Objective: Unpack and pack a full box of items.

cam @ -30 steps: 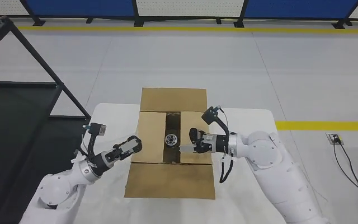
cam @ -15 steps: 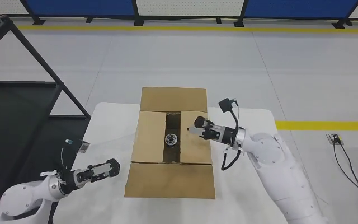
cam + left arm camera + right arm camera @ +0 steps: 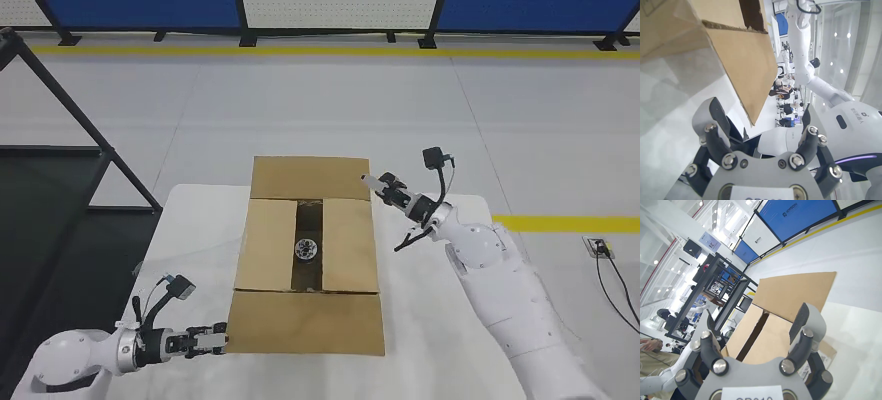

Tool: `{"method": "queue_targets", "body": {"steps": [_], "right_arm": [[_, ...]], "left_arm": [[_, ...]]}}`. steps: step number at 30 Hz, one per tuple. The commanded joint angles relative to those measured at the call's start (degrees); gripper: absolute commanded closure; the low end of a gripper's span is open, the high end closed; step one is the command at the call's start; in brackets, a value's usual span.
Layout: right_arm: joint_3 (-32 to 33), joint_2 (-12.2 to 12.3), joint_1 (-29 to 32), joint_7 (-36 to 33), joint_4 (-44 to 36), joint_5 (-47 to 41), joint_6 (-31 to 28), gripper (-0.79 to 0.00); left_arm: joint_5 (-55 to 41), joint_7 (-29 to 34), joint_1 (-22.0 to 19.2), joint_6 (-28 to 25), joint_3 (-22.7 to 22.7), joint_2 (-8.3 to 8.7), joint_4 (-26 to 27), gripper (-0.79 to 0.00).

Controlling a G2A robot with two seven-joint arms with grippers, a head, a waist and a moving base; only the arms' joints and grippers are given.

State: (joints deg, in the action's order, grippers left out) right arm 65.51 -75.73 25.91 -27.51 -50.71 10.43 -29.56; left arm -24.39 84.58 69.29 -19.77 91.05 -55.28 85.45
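A cardboard box (image 3: 265,245) stands mid-table. Its two side flaps lie almost shut, and a dark gap between them shows a round black-and-white item (image 3: 306,248) inside. The far flap (image 3: 310,178) and the near flap (image 3: 305,322) are folded outward. My left gripper (image 3: 212,341) sits low at the near flap's left corner; in the left wrist view the gripper (image 3: 762,115) is open and the near flap's corner (image 3: 753,121) hangs between its fingers. My right gripper (image 3: 378,184) is open at the box's far right corner, and the right wrist view of it (image 3: 755,321) looks over the box (image 3: 761,336).
The white table (image 3: 440,330) has free room on both sides of the box. A black metal frame (image 3: 60,130) stands off the table's left side. A label (image 3: 806,366) is stuck on the box's side wall.
My left arm drew back from the left side flap and swung down to the near flap's left corner. My right arm left the right side flap and moved to the far right corner.
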Motion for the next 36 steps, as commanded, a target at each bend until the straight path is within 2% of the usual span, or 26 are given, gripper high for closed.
{"method": "queue_targets", "body": {"steps": [1, 11, 22, 27, 36], "right_arm": [[-0.9, -0.5, -1.7, 1.3, 3.5, 0.3, -0.7, -0.785], [-6.5, -3.8, -7.8, 11.5, 16.6, 4.6, 1.6, -0.785], [-6.6, -4.0, -7.5, 11.5, 16.4, 4.4, 2.0, -0.785], [-7.2, -4.5, -7.0, 12.9, 16.1, 5.1, 5.9, -0.785], [-8.8, -7.0, -10.8, 7.7, 23.1, 0.5, 0.9, -0.785]], "left_arm": [[-0.7, 0.0, -0.5, 0.0, -0.7, 0.04, -0.4, -0.785], [-5.9, -3.2, -2.0, -0.5, -3.3, -0.22, -2.4, -0.785], [-8.7, -6.4, -2.2, -0.1, -3.5, -0.14, -0.9, -0.785], [-9.8, -7.0, -2.9, -0.2, -3.5, -0.09, -0.4, -0.785], [-10.6, -7.5, -2.6, -0.7, -2.7, 0.18, 0.3, -0.785]]}}
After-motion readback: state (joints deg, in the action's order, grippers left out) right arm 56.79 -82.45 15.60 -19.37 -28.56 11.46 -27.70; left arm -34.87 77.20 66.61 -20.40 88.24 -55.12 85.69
